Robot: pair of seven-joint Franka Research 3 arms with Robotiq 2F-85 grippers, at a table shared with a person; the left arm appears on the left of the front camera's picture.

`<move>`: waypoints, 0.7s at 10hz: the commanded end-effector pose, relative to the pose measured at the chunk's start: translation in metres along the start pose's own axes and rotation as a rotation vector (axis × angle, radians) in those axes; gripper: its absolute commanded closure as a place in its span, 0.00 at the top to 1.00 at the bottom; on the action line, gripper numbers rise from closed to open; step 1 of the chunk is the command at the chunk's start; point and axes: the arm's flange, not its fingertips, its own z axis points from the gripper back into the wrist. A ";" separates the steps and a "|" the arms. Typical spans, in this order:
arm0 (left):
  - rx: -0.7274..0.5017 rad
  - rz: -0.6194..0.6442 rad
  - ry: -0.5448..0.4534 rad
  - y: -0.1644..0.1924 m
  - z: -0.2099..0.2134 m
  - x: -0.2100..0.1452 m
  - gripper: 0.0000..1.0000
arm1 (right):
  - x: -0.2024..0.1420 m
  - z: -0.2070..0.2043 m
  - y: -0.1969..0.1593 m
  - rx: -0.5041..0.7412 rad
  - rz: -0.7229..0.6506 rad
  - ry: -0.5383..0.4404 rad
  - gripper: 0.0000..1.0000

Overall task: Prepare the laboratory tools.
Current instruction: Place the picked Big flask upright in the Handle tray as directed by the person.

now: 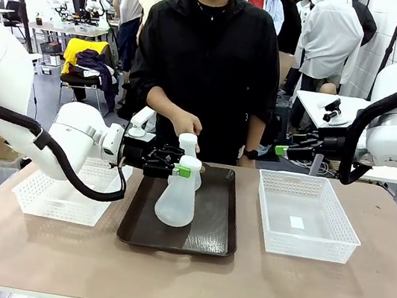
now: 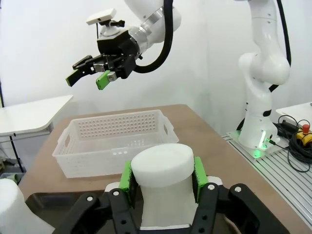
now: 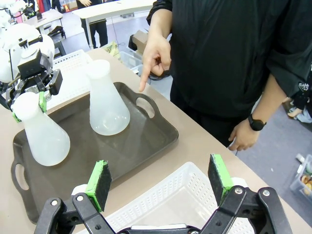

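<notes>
Robotics lab: white arm (image 2: 258, 73) bolted on metal base, cluttered workbenches (image 1: 67, 24) behind.

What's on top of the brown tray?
Two frosted white flasks stand on the brown tray. The left tool grips the near flask by its neck. The far flask stands free. Each flask's base covers the tray right beneath it.
</notes>
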 end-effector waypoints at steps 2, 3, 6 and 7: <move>0.006 -0.035 -0.053 -0.001 0.003 -0.001 0.44 | 0.001 0.000 0.000 0.001 -0.004 0.012 1.00; 0.005 -0.031 -0.049 -0.001 0.004 -0.001 0.64 | 0.001 0.000 0.000 0.001 -0.004 0.012 1.00; 0.029 -0.019 0.015 -0.004 0.009 -0.002 1.00 | 0.001 0.000 0.000 0.001 -0.004 0.012 1.00; 0.031 -0.009 0.014 -0.004 0.009 -0.003 1.00 | 0.001 0.000 0.000 0.001 -0.004 0.012 1.00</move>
